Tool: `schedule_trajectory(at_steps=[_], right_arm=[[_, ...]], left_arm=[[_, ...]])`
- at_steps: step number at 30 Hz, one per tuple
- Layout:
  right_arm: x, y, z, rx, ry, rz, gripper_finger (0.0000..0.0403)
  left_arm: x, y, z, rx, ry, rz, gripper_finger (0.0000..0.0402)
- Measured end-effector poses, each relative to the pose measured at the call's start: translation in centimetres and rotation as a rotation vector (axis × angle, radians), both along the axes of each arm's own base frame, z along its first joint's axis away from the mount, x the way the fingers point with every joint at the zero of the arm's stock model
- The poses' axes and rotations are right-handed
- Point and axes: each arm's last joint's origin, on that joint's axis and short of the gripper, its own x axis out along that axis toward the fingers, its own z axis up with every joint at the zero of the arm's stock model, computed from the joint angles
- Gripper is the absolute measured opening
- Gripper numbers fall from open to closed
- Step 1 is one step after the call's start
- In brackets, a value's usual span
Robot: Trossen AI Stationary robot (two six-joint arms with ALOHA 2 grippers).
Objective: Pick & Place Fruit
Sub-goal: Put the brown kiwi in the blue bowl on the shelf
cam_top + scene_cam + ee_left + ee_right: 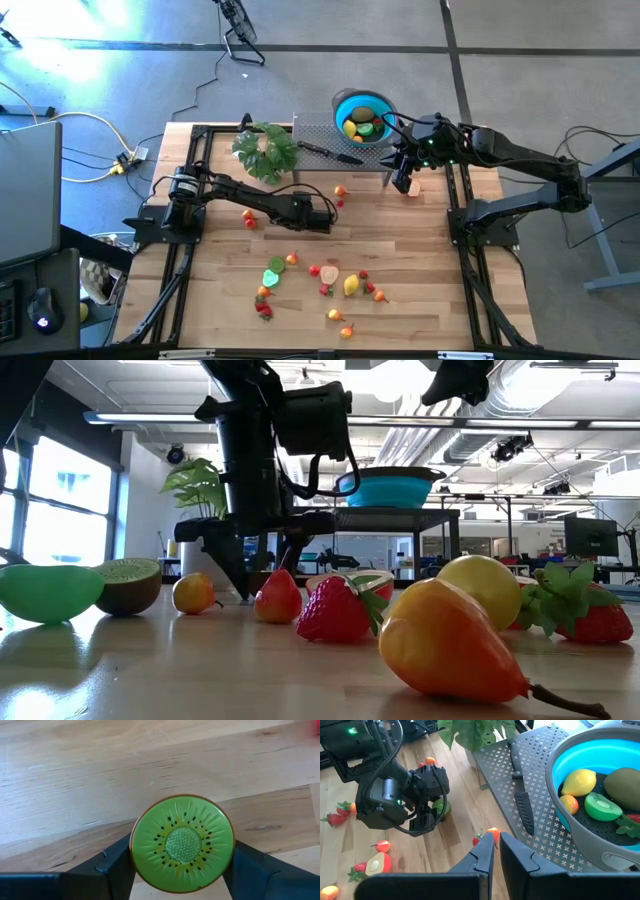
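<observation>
- You are working the left gripper (182, 870) low over the table (420, 250), with its two dark fingers (117, 865) standing on either side of a kiwi half (182, 843). The fingers are spread around the kiwi half and are pressing its rim.
- The kiwi half is lying cut face up near the middle of the table, well apart from the blue bowl (340, 108) on the perforated metal stand (320, 140).
- Risk: the kiwi half is a smooth, glossy plastic disc with a round rim. The fingers are meeting a curved edge, so an off-centre squeeze is likely to squirt it sideways or tip it.
- Risk: the wooden table top is slick and flat, so a nudged fruit is liable to slide rather than stay put.
- Risk: a red-and-orange fruit (341, 190) is lying near the left gripper; a swing toward the bowl could knock it.
- The right gripper (496, 851) is hovering beside the stand with its fingers pressed together, holding nothing. It is sitting close to the delivery path, so a collision between arms is possible.
- A black-handled knife (520, 790) and a leafy plant (265, 150) are crowding the stand beside the bowl, which is narrowing your approach.
- The bowl is already holding a lemon (577, 781) and green pieces, so a dropped disc could bounce off them.
</observation>
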Motion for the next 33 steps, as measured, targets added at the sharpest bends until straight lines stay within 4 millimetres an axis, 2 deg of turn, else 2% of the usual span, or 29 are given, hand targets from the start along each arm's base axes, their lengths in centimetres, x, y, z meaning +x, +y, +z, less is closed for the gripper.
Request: schedule_trajectory(at_steps=[11,16,23,33], right_arm=[[0.0,0.0,0.0,0.0,0.0,0.0,0.0023],[0.0,0.0,0.0,0.002,0.0,0.002,0.0023],[0.0,0.0,-0.1,0.007,0.008,0.01,0.0023],[-0.2,0.2,-0.3,0.029,0.034,0.067,0.0023]], left_arm=[[0.0,0.0,0.0,-0.006,0.008,-0.027,0.0234],[-0.2,-0.1,0.7,-0.013,0.002,-0.053,0.0234],[-0.9,0.0,3.5,0.006,-0.048,-0.084,0.0233],[-2.3,0.7,9.8,0.052,-0.266,-0.166,0.0232]])
